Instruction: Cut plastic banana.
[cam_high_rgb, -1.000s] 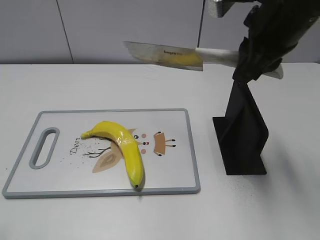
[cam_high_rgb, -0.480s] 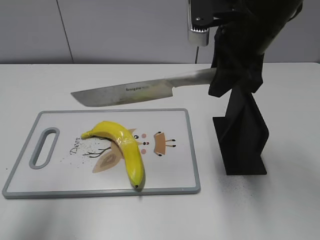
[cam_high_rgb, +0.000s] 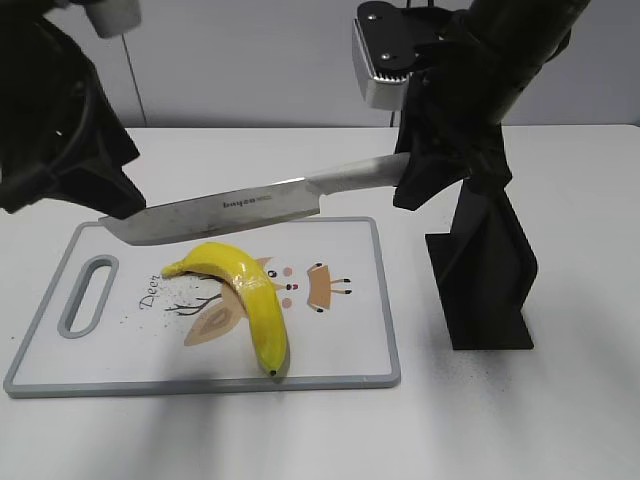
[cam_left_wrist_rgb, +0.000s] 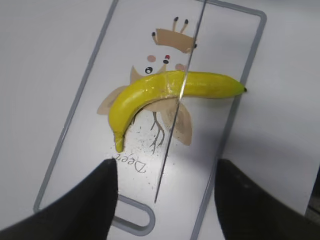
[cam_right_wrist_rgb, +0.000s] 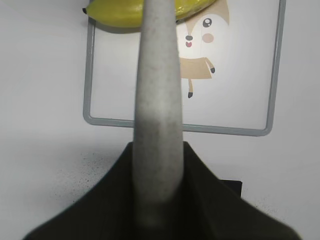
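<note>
Lowering knife (cam_high_rgb: 230, 208) was step in hand, by my reading: blade hung over plastic banana (cam_high_rgb: 243, 295), edge lined near faint mid seam in left wrist view. Best kept square to seam, pressed straight down. Right gripper (cam_high_rgb: 412, 178) clamped knife handle. Left gripper (cam_left_wrist_rgb: 165, 200) fingers spread wide, empty, above cutting board (cam_high_rgb: 350, 370). Banana lay on board's middle: glossy yellow, curved, dark tip toward near edge, greenish stem toward handle slot.
</note>
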